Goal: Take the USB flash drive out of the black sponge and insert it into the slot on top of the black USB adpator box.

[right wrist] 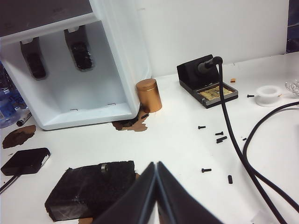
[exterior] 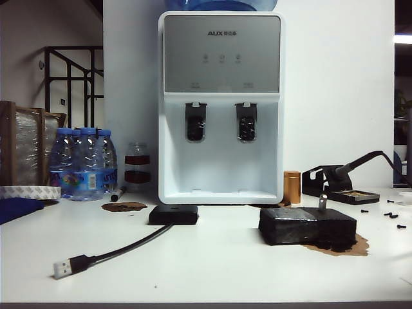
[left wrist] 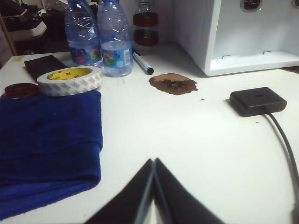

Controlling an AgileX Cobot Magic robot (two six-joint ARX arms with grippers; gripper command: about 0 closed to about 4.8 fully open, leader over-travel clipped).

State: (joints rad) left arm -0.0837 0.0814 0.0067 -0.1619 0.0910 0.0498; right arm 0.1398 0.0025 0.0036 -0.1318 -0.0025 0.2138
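The black sponge [exterior: 308, 226] lies on the white table at the right, and the USB flash drive [exterior: 322, 203] stands upright out of its top. The black USB adaptor box [exterior: 174, 214] sits left of centre, its cable running to a plug [exterior: 62, 268] near the front edge. I cannot make out the slot. Neither gripper shows in the exterior view. In the right wrist view my right gripper [right wrist: 156, 164] is shut and empty, still well short of the sponge [right wrist: 88, 189] and the drive [right wrist: 103, 168]. My left gripper [left wrist: 153, 161] is shut and empty, well short of the box [left wrist: 258, 100].
A white water dispenser [exterior: 221, 103] stands at the back centre. Water bottles [left wrist: 114, 42], a tape roll [left wrist: 70, 80], a marker [left wrist: 142, 63] and a blue cloth [left wrist: 46, 140] lie at the left. A copper can [right wrist: 148, 94], a soldering stand [right wrist: 205, 84], black cables [right wrist: 233, 140] and loose screws lie at the right.
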